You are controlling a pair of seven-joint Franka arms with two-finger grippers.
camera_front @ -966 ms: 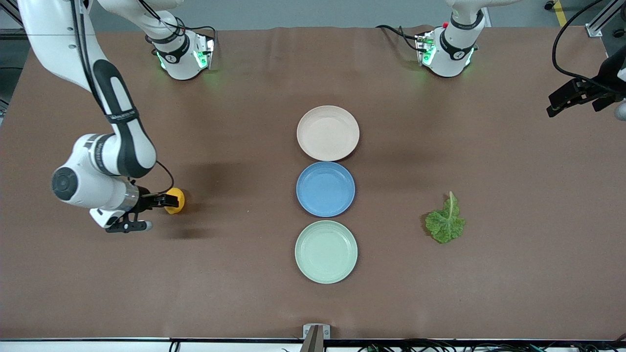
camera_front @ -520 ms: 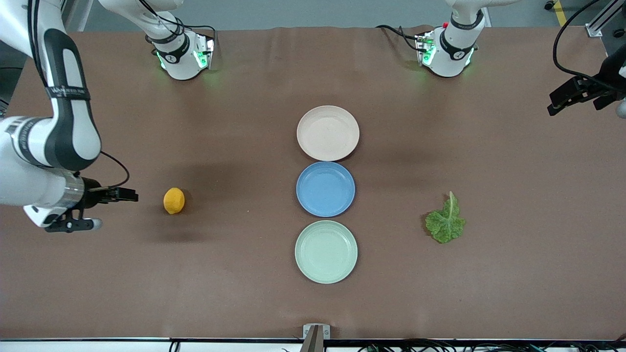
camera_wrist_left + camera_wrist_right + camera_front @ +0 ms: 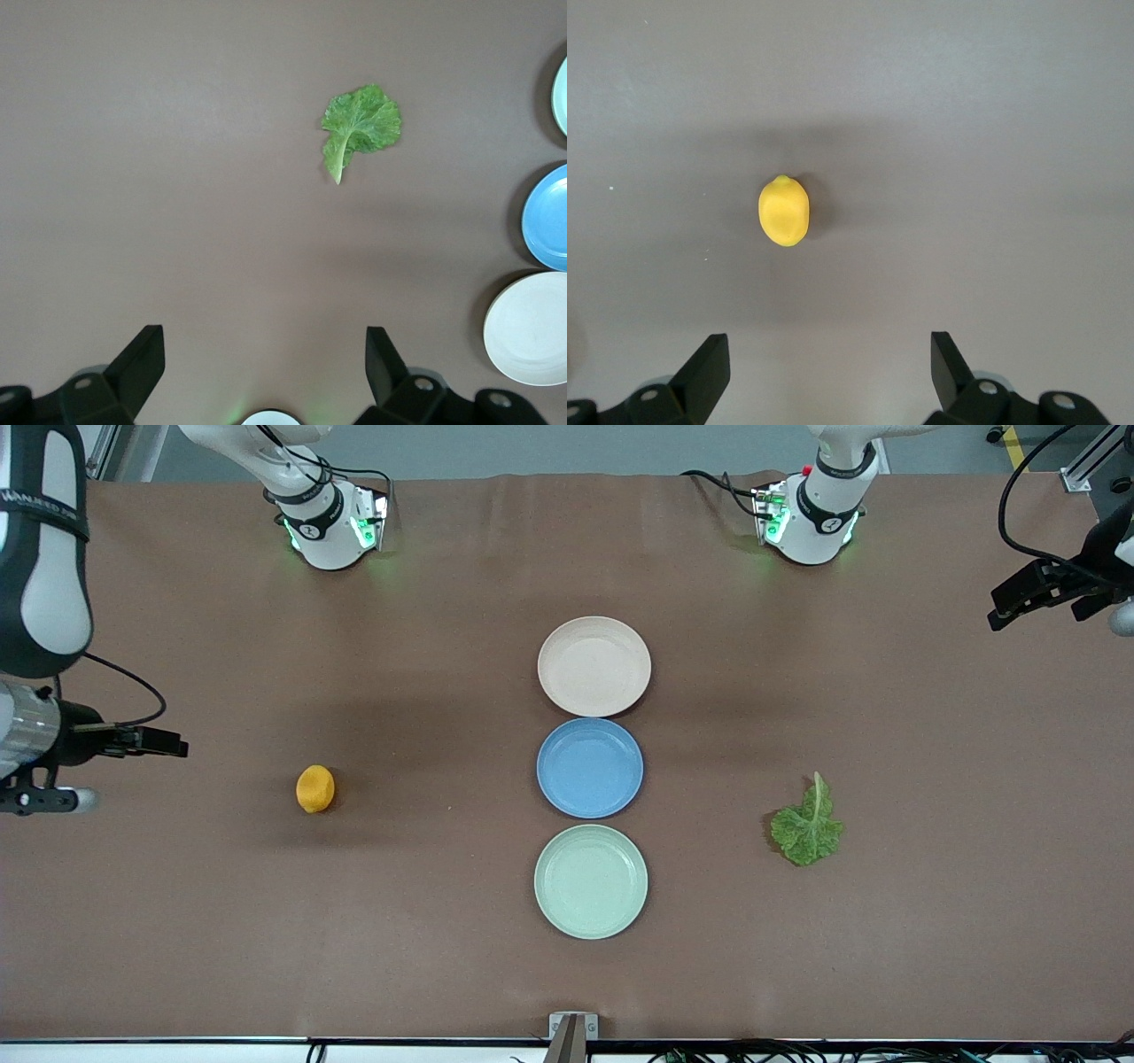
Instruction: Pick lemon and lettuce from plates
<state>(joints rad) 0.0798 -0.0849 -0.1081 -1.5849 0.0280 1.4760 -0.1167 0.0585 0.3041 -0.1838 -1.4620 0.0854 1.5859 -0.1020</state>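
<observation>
The lemon (image 3: pixel 315 789) lies on the bare table toward the right arm's end, and shows in the right wrist view (image 3: pixel 783 211). The lettuce (image 3: pixel 807 828) lies on the table toward the left arm's end, also in the left wrist view (image 3: pixel 359 124). The beige-pink plate (image 3: pixel 594 666) and the mint green plate (image 3: pixel 591 881) are both empty. My right gripper (image 3: pixel 173 743) (image 3: pixel 830 347) is open and empty, up over the table's right-arm end, apart from the lemon. My left gripper (image 3: pixel 1005 609) is open and empty, high over the left-arm end (image 3: pixel 266 341).
A blue plate (image 3: pixel 590 768), empty, sits between the two other plates in a row at the table's middle. The three plates show at the edge of the left wrist view, the beige-pink one (image 3: pixel 532 328) among them. A metal bracket (image 3: pixel 572 1027) is at the table's near edge.
My right gripper has drawn away from the lemon toward the right arm's end of the table. The lemon stays where it was on the table. The left arm has hardly moved.
</observation>
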